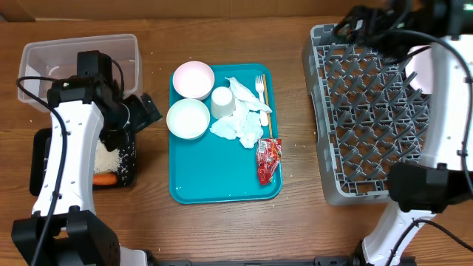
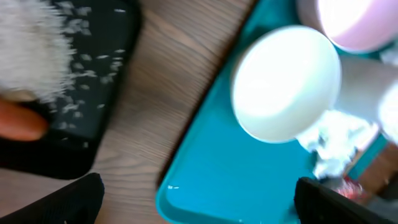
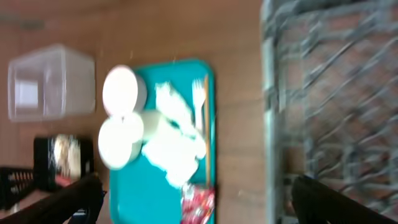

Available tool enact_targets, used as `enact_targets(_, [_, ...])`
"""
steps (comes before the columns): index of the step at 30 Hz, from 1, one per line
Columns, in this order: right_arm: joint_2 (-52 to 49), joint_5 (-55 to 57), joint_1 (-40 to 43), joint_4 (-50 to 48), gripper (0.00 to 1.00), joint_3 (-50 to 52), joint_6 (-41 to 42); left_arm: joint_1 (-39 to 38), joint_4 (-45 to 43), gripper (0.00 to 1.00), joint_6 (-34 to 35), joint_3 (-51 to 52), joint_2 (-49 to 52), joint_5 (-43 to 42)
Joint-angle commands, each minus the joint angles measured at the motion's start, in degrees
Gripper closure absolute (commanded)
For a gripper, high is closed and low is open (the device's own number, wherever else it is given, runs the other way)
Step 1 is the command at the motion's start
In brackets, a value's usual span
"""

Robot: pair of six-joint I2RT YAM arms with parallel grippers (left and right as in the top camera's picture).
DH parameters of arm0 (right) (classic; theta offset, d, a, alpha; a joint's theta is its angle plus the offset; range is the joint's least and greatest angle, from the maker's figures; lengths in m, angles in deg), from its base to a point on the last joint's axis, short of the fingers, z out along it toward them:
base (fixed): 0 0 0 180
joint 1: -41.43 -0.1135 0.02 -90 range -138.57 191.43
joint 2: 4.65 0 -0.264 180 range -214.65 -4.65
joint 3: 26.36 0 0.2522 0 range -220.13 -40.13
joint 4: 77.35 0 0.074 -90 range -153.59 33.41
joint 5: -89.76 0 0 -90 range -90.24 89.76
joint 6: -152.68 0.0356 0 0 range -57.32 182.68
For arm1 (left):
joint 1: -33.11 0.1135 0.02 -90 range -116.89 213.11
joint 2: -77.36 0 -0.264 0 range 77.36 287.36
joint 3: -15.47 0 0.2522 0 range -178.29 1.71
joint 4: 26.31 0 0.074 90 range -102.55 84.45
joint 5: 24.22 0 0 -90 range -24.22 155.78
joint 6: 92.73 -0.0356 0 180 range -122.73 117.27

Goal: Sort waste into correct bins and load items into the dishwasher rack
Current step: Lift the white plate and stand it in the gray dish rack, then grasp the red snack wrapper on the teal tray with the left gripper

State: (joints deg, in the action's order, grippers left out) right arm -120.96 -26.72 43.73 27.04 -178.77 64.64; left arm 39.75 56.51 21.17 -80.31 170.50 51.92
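Here, the left tool stands with its fingers wide apart and nothing between them. It hangs over the strip of bare worktop between the black tray and the teal tray, touching neither as far as the wrist view shows. Its camera looks down on the near white bowl, which sits in the left part of the teal tray. It also takes in the black tray, where a heap of rice lies with the carrot at its near end. The clear tub stands behind the black tray, just beside it.

The right tool is also fully apart and empty. It hovers high above the back left corner of the grey rack, well clear of the pegs.

On the teal tray lie the things not yet sorted:
- a pinkish bowl at the back left, touching the white bowl in front of it
- a small cup just beside both bowls
- crumpled napkins in the middle
- the fork and the thin wooden stick along the right edge
- the red wrapper in front of them, near the right rim
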Motion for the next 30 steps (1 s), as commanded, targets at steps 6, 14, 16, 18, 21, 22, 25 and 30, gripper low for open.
enact_targets(6, [-0.8,14.4,-1.4,-7.1,0.00,2.1,10.1,-13.9,-0.4,0.00,-13.2,-0.1,0.4,-18.6])
enact_targets(14, [-0.8,15.1,11.0,-10.6,0.00,2.1,13.1,-40.6,-13.7,0.00,2.1,-0.1,6.0,-3.3])
enact_targets(16, [-0.8,15.1,11.8,-10.6,0.00,2.1,13.1,-43.2,-16.4,0.03,3.2,-0.1,9.7,-2.4])
enact_targets(18, [-0.8,15.1,12.0,-10.6,0.00,2.1,13.1,-44.0,-17.1,0.11,5.7,-0.1,13.4,-2.3])
enact_targets(21, [-0.8,15.1,12.0,-10.6,0.00,2.1,13.1,-44.1,-17.3,0.18,8.1,-0.1,17.8,-2.3])
enact_targets(22, [-0.8,15.1,12.0,-10.6,0.00,2.1,13.1,-44.1,-17.5,0.21,8.5,-0.1,19.1,-2.3])
enact_targets(25, [-0.8,15.1,12.0,-10.6,0.00,2.1,13.1,-44.2,-17.9,0.26,8.5,-0.1,21.7,-2.2])
enact_targets(30, [-0.8,15.1,12.0,-10.6,0.00,2.1,13.1,-44.5,-18.4,0.28,8.5,-0.1,23.6,0.1])
